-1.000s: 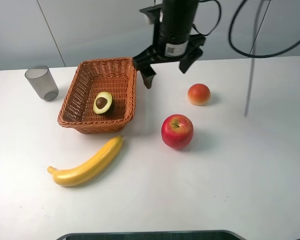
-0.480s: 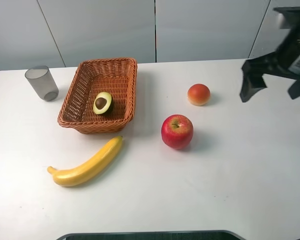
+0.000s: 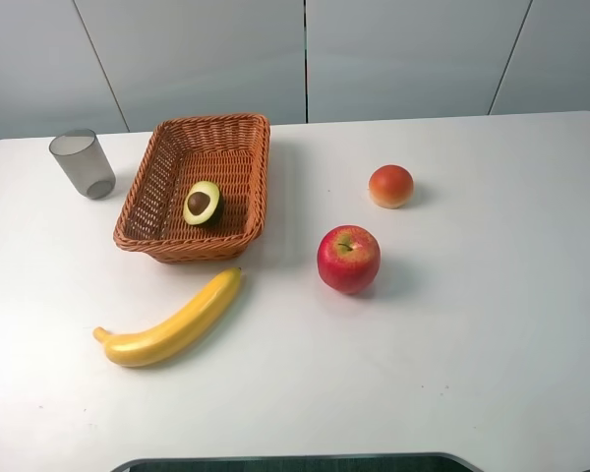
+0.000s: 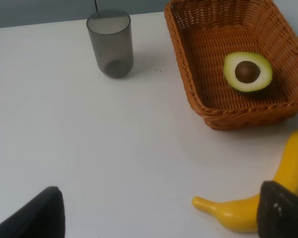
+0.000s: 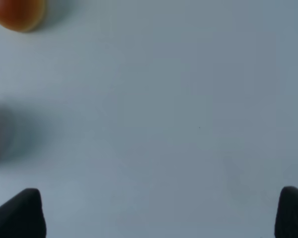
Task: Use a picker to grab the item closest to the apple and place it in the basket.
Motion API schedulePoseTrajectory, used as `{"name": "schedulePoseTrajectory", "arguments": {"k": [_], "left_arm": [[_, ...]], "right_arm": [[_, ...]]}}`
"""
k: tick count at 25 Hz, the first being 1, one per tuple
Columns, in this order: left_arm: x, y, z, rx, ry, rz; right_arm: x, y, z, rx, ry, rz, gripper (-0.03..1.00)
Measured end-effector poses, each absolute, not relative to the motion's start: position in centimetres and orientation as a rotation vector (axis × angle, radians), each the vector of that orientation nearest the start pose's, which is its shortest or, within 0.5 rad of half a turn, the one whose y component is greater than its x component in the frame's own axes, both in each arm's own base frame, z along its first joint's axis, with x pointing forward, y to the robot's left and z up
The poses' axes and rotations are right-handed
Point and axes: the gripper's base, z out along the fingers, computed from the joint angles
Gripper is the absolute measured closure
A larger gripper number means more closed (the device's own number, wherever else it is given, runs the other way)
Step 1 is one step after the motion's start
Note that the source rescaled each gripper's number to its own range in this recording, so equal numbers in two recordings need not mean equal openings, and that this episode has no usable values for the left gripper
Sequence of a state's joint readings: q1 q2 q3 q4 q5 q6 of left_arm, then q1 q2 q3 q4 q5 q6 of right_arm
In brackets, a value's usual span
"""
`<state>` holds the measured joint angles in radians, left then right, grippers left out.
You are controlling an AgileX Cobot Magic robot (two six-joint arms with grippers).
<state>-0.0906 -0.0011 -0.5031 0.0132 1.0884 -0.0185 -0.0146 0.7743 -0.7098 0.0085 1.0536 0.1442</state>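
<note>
On the white table an apple is sitting near the middle, and the orange fruit (the closest thing to it) is lying just beyond, on the far right side, apart from it. Left of them a basket is holding an avocado half, cut face up. A banana is lying nearer, and a grey cup is standing at the far left. Neither arm is showing from above. Both the left gripper and the right gripper are hanging spread wide, grasping nothing.
</note>
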Motion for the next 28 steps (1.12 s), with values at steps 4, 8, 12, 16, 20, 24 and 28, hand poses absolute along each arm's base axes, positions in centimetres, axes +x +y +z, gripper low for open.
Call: {"name": "schedulePoseTrajectory", "arguments": {"k": [4, 8, 12, 16, 20, 24, 28], "left_arm": [[-0.6, 0.2, 27.6, 0.074, 2.067, -0.051], [-0.6, 0.2, 27.6, 0.074, 2.067, -0.051], [-0.6, 0.2, 27.6, 0.074, 2.067, -0.051], [-0.6, 0.2, 27.6, 0.074, 2.067, -0.051], [-0.6, 0.2, 27.6, 0.074, 2.067, -0.051], [-0.6, 0.2, 27.6, 0.072, 2.067, -0.052], [-0.6, 0.2, 27.6, 0.072, 2.067, -0.052]], "right_arm": [[8.4, -0.1, 29.9, 0.192, 2.492, 0.062, -0.03], [5.2, 0.0, 29.3, 0.181, 2.394, 0.067, -0.03], [2.1, 0.0, 29.2, 0.171, 2.297, 0.072, -0.03], [-0.6, 0.0, 29.1, 0.162, 2.178, 0.068, -0.03], [-1.9, 0.0, 28.3, 0.129, 2.131, 0.054, -0.03], [-1.9, 0.0, 28.1, 0.124, 2.144, 0.05, -0.03], [-1.9, 0.0, 28.1, 0.112, 2.147, 0.044, -0.03]]}}
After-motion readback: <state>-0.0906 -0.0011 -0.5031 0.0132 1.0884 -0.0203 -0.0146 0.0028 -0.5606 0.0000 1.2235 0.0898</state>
